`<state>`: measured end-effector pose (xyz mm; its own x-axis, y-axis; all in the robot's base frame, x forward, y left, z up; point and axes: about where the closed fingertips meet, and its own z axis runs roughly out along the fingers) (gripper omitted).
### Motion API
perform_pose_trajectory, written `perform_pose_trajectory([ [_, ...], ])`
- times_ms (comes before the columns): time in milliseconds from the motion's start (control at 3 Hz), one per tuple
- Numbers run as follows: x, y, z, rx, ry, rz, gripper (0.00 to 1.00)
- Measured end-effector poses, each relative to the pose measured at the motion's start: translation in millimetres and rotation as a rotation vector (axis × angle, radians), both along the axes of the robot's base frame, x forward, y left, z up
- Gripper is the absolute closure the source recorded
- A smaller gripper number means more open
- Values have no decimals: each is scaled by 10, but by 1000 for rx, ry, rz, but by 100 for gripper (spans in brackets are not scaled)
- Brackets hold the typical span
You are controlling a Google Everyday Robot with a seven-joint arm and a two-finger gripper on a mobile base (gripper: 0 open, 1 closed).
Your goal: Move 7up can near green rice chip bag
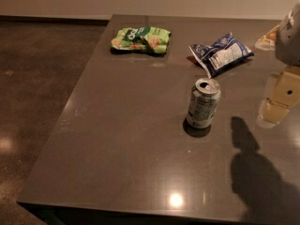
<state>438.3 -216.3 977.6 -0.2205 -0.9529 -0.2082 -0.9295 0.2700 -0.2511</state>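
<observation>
**Can upright mid-surface, gripper off to its right and clear of it**

Camera view (the only one you have):

- The can (203, 103) stands upright on the surface (117, 139), right of centre. Its silver top shows, and there's a dark shadow at its base.
- The green bag (140, 40) lies flat near the far edge, left of centre. It is well apart from the can, further back and to the left, with bare surface between them.
- The blue bag (220, 53) lies flat to the right of the green bag, with a gap between the two. It sits just behind the can, nearer to it than the green bag is, and doesn't touch it.
- The gripper (274, 108) comes in at the right edge, pale yellowish, well above the surface to the right of the can. There's a visible gap between them, so it has no hold on the can. The gripper is fully open, and doesn't touch the surface.
- The arm (289, 36) is the pale bulk above the gripper at top right, cut off by the frame.
- The arm's shadow (253, 165) falls on the surface nearer the front, below the gripper.
- A pale orange item (266, 37) lies at the far right, partly behind the arm. You can't tell what it is.
- The floor (33, 88) runs along the left side.
</observation>
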Motion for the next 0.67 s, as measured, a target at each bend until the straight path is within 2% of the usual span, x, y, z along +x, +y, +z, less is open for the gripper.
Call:
perform_pose_trajectory([
  [333,0,0,0,0,0,0,0],
  [667,138,199,-189,69,13,-4,0],
])
